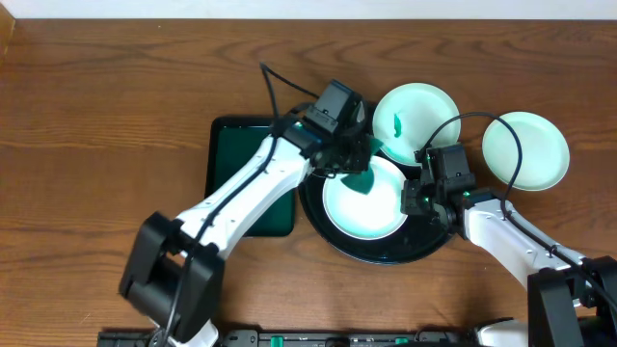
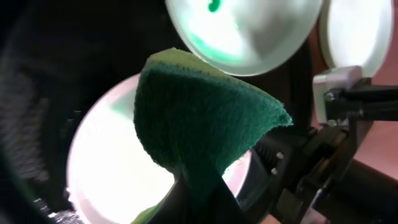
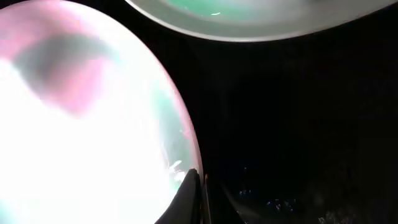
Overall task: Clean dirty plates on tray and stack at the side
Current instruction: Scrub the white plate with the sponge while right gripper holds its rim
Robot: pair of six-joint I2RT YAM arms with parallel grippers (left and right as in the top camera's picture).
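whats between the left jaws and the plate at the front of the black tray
A green sponge, pinched in the left jaws, sits over that plate; the left wrist view shows it best.

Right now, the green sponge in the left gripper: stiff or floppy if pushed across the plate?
Probably floppy: the sponge folds into a cone where the left gripper pinches it. Likely light: its edge stands unsupported. Coarse face should drag on the plate, not slide.

Jaws pinch rim of glaring plate [image 3: 81,124] (black tray [image 3: 298,124] beneath).
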